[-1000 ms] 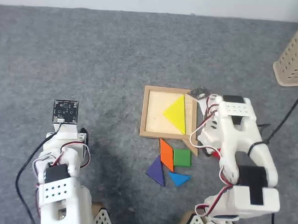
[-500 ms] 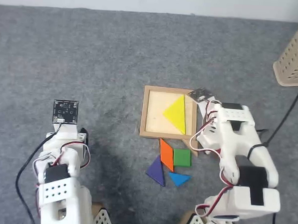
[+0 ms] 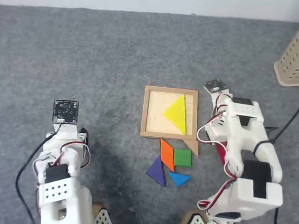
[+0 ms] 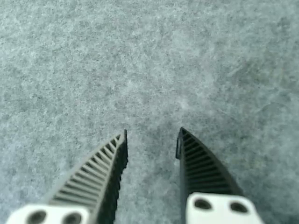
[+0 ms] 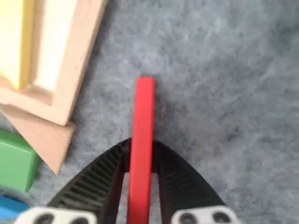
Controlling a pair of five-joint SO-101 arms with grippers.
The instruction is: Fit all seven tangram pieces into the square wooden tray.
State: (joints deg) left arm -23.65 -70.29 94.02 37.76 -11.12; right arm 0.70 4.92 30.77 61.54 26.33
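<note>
From the high view, we saw the square wooden tray (image 3: pixel 145 112) near the middle of the grey mat (image 3: pixel 92 59), with a yellow triangle (image 3: pixel 177 113) lying inside it against its right wall. Just below the tray lay an orange piece (image 3: pixel 167 154), a green square (image 3: pixel 182 157), a purple triangle (image 3: pixel 157 170) and a blue triangle (image 3: pixel 179 178), close together. A wood-coloured triangle (image 3: pixel 192 146) touched the tray's lower right corner. The right arm (image 3: pixel 243 142) stood just right of the tray, with a sliver of a red piece (image 3: pixel 220 152) showing under it. The left arm (image 3: pixel 61 162) sat well apart, and a beige perforated container (image 3: pixel 295 54) stood at the far right edge.

In the left wrist view, the left gripper (image 4: pixel 153 134) held nothing, its jaws spread moderately above bare mat.

In the right wrist view, the right gripper (image 5: pixel 141 142) was clamped on the red piece (image 5: pixel 144 112), held edge-on beside the tray's corner (image 5: pixel 74 60). We could not tell whether it touched the mat. The wood-coloured triangle (image 5: pixel 44 135) and green square (image 5: pixel 16 161) lay nearby.
</note>
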